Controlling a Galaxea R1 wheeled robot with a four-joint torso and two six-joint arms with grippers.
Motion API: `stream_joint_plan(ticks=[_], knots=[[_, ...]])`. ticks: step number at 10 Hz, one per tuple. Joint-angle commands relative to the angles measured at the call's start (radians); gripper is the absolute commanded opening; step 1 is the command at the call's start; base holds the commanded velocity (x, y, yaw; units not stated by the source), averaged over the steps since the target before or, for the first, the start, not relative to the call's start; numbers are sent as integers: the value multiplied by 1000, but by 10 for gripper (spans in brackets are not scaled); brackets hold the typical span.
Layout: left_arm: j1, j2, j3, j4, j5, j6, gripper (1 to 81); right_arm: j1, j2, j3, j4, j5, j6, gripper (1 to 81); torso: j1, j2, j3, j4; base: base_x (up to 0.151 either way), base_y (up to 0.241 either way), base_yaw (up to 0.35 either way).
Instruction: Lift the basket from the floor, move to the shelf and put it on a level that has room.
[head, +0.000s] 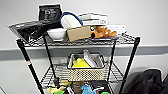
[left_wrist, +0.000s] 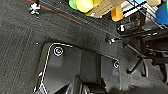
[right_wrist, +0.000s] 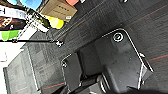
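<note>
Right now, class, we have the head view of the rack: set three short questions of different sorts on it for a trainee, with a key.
1. True or false: the basket sits on the shelf, on the level just below the top tier.
2. Which stands beside the white bowl on the top tier? A) brown cardboard box B) kettle C) lamp
3. Fill in: the brightest item inside the basket is ____.

Key: 1 true; 2 A; 3 yellow.
</note>
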Motion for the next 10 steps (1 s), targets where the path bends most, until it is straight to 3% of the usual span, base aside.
stream_joint_plan(ticks=[1,4,7,10], knots=[[-14,59,-100,21,44,9,811,-4,132,-201,-49,-56,-4,811,0,0,0,0,0,0,0],[-4,161,-236,19,55,9,811,-37,284,-423,-83,-66,-4,811,0,0,0,0,0,0,0],[9,256,-354,21,59,9,811,-52,377,-551,-97,-66,-5,811,0,0,0,0,0,0,0],[19,355,-490,21,67,9,811,-73,540,-814,-143,-66,-4,811,0,0,0,0,0,0,0]])
